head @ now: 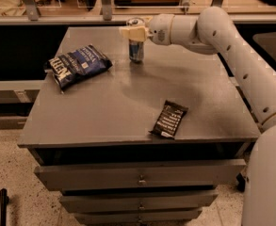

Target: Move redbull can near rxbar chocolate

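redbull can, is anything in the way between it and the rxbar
Nothing visible. The can stands far back on the table, end effector at its top; only bare tabletop lies between it and the rxbar. The bag sits off left.

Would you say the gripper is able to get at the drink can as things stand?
Probably yes: the gripper sits at the top of the can, and the blue bag and the dark bar lie well away.
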